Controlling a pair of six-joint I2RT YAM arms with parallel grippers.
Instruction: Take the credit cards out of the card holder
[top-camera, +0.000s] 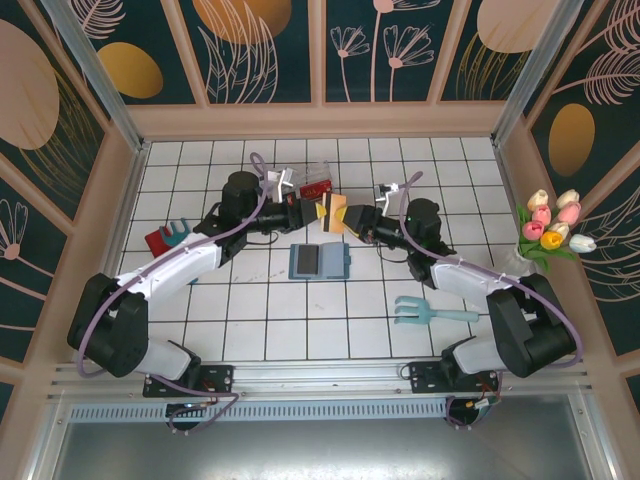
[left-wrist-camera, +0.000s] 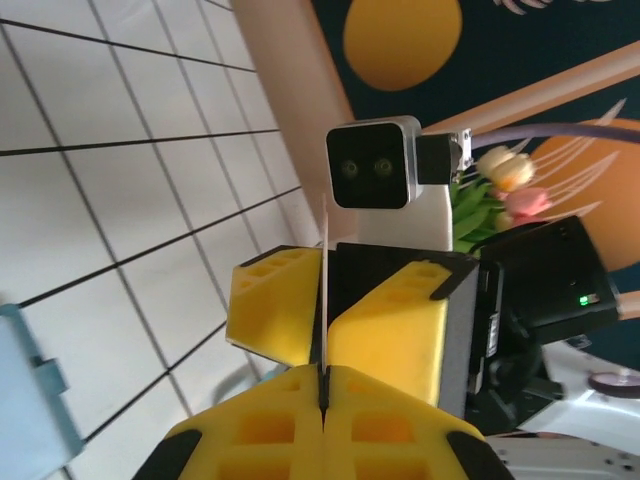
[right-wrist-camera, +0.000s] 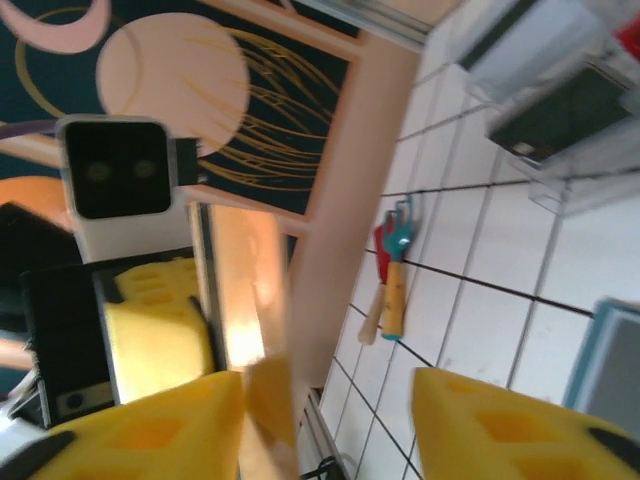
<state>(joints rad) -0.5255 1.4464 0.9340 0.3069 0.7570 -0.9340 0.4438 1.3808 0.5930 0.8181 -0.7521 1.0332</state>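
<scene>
1. Card holder (top-camera: 318, 261) lies opened flat on the bench (top-camera: 250, 320), nearest the arm bases. Its left panel looks darker grey, and I cannot tell whether a card is tucked there.
2. Just beyond the card holder and raised off the bench, the left jaws are clenched on a brownish-gold card (top-camera: 332, 213), so this one is out.
3. The right jaws face them from the card holder's far right, spread either side of that card without pinching it.
4. Farther beyond the card holder, a clear tray (top-camera: 318, 172) holds what look like a red card (top-camera: 316, 187) and a dark card (right-wrist-camera: 555, 110), probably removed.
5. Extraction looks mostly done; setting this card down is left.
</scene>
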